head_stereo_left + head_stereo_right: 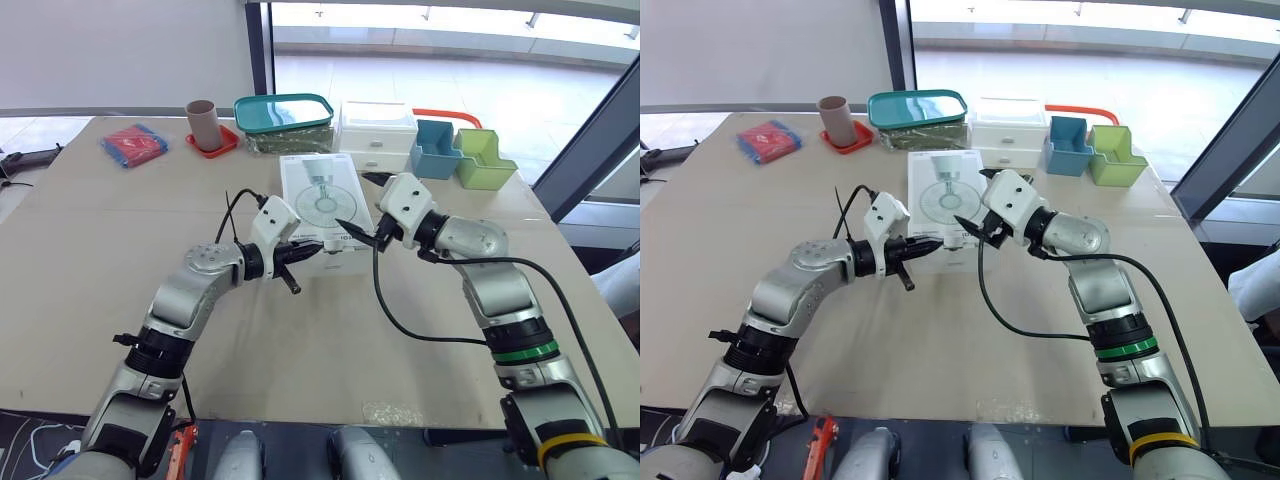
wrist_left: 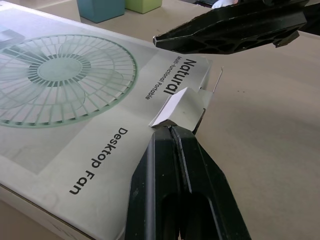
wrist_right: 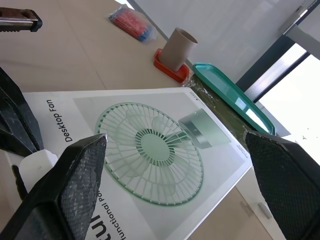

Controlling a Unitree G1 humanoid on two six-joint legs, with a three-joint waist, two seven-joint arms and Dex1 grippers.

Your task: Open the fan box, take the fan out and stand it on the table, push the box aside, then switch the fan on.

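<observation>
Currently the fan box [image 1: 320, 195] lies flat mid-counter [image 1: 120, 250], its near-end flap [image 2: 180, 106] pinched by the closed left end effector [image 2: 171, 130], while the right end effector [image 1: 350, 198] hovers just above, spread wide.

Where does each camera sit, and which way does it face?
Left eye view: on the head, facing down at the fan box on the table; both arms show.
Right eye view: beside it, same scene and arms.
Left wrist view: on that wrist, along the left gripper, shut on the box's flap.
Right wrist view: on that wrist, through the open right gripper, across the box.
All share the box.
</observation>
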